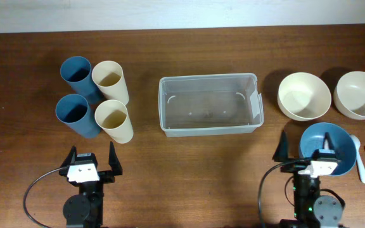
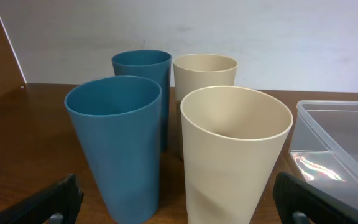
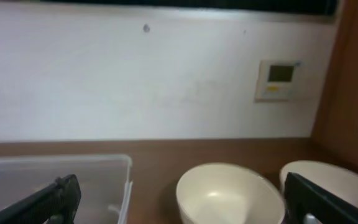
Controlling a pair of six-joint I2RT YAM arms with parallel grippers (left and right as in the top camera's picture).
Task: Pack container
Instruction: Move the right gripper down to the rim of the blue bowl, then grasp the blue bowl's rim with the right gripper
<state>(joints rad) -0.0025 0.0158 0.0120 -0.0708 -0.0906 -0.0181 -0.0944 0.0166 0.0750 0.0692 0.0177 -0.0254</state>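
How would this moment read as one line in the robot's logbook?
container empty | left gripper open, near cups | right gripper open, near blue bowl

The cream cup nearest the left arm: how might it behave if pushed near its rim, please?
This cream cup is tall and narrows toward its base, so it would probably tip rather than slide. It looks empty, so likely light. The near blue cup stands close beside it and might get knocked.

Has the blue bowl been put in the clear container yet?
No, the blue bowl sits on the table, outside the container and to its right.
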